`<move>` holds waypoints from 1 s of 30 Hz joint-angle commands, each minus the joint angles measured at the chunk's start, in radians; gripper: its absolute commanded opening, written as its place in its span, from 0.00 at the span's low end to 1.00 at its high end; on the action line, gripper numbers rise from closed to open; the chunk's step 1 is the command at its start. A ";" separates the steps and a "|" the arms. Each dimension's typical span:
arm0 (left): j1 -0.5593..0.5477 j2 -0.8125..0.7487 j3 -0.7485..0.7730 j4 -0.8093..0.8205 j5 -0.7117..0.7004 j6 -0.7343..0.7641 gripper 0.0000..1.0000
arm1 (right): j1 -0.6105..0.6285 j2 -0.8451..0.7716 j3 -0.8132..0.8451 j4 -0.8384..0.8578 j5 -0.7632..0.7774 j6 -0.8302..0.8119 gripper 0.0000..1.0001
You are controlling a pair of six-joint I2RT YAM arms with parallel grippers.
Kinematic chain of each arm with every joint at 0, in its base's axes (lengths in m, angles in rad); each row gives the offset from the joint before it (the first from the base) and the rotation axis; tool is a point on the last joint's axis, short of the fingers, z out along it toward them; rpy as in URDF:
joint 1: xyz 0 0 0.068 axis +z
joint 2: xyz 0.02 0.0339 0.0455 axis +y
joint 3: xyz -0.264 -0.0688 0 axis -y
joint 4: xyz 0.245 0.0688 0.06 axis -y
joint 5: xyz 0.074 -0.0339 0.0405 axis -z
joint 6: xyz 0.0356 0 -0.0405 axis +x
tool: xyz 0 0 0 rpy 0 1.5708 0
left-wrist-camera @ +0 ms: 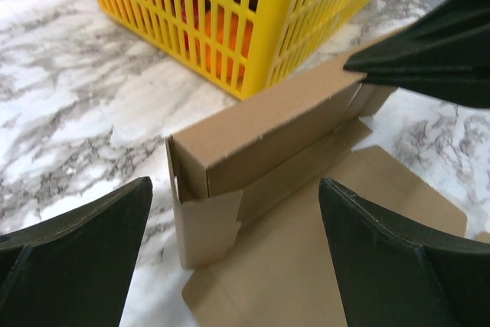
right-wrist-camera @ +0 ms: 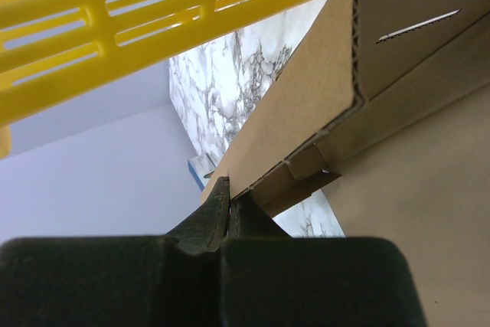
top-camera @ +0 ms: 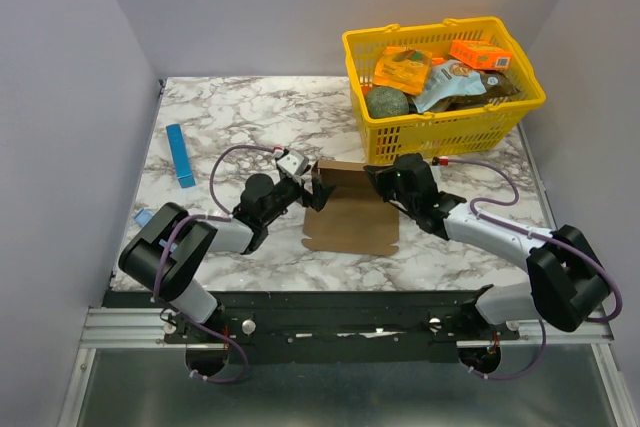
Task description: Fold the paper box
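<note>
The paper box (top-camera: 352,215) is a brown cardboard sheet lying flat mid-table, with its far wall folded upright. In the left wrist view this wall (left-wrist-camera: 268,128) stands as a hollow strip, with a side flap (left-wrist-camera: 205,223) hanging at its left end. My left gripper (top-camera: 316,190) is open and empty, its fingers (left-wrist-camera: 76,258) spread either side of the box's left end. My right gripper (top-camera: 376,178) is shut on the right end of the upright wall. In the right wrist view the jaws (right-wrist-camera: 228,194) pinch the cardboard edge (right-wrist-camera: 306,105).
A yellow basket (top-camera: 530,97) holding orange packets and other goods stands right behind the box, close to the wall in the left wrist view (left-wrist-camera: 253,28). A thin blue strip (top-camera: 180,155) lies at the far left. Grey walls enclose the marble table (top-camera: 240,112).
</note>
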 commanded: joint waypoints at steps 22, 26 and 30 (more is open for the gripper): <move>0.092 -0.037 -0.094 -0.040 0.069 -0.037 0.70 | 0.005 0.008 -0.047 -0.102 -0.062 -0.042 0.01; 0.092 -0.006 -0.054 -0.038 0.052 -0.018 0.65 | 0.005 0.011 -0.047 -0.099 -0.064 -0.042 0.00; 0.092 0.027 -0.016 -0.038 0.042 -0.003 0.59 | 0.005 0.015 -0.046 -0.096 -0.065 -0.042 0.01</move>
